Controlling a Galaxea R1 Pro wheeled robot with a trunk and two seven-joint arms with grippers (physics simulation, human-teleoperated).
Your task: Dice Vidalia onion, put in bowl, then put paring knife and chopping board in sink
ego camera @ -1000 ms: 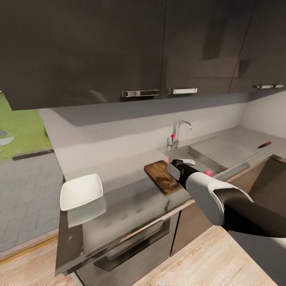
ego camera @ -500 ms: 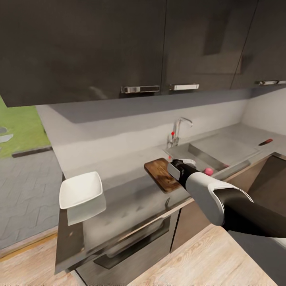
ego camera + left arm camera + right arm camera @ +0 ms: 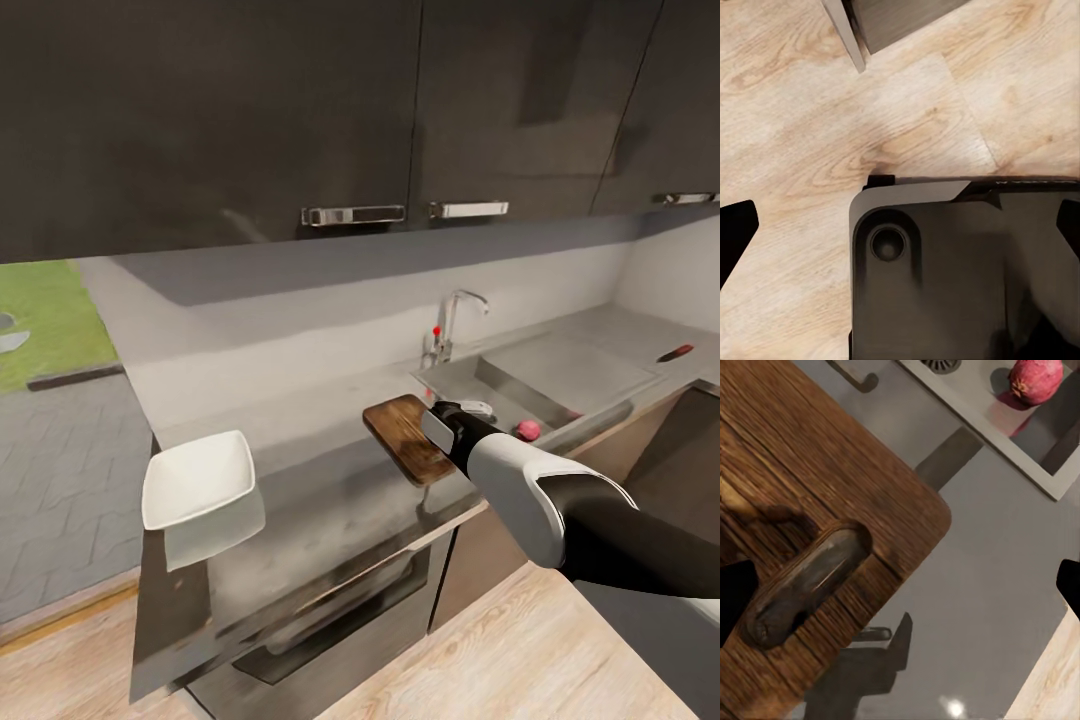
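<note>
the kitchen is seen from the head view with dark glossy cabinets (image 3: 250, 110) above a pale grey wall and a light wood floor (image 3: 540, 660) below. the countertop (image 3: 330, 490) is taken as the landmark; it runs under the cabinets with a thin metallic front edge.

the sink (image 3: 470, 385) is set into the countertop, with its drainboard (image 3: 565, 365) on the far side from the bowl and a chrome tap (image 3: 455, 320) with a red knob at its back edge. the right arm (image 3: 540, 490) is extended over the countertop's front edge toward the sink.

the bowl (image 3: 197, 478), white and square, is seen on the countertop at its end well apart from the sink. the chopping board (image 3: 405, 435) lies flat on the countertop just beside the sink; in the right wrist view its oval handle slot (image 3: 806, 585) and rounded corner are shown.

the right gripper (image 3: 470, 408) is held above the board's sink-side end; its dark fingertips (image 3: 735, 596) are recorded at opposite edges of the wrist view, spread wide with nothing between them. the left gripper (image 3: 900, 232) is pointed down over the floor and the robot's dark base (image 3: 960, 270), its fingertips likewise set wide apart and empty.

the Vidalia onion (image 3: 527, 430) rests inside the sink basin, near the drain (image 3: 945, 364). the paring knife (image 3: 675, 353) lies on the countertop past the drainboard, well apart from the board.
</note>
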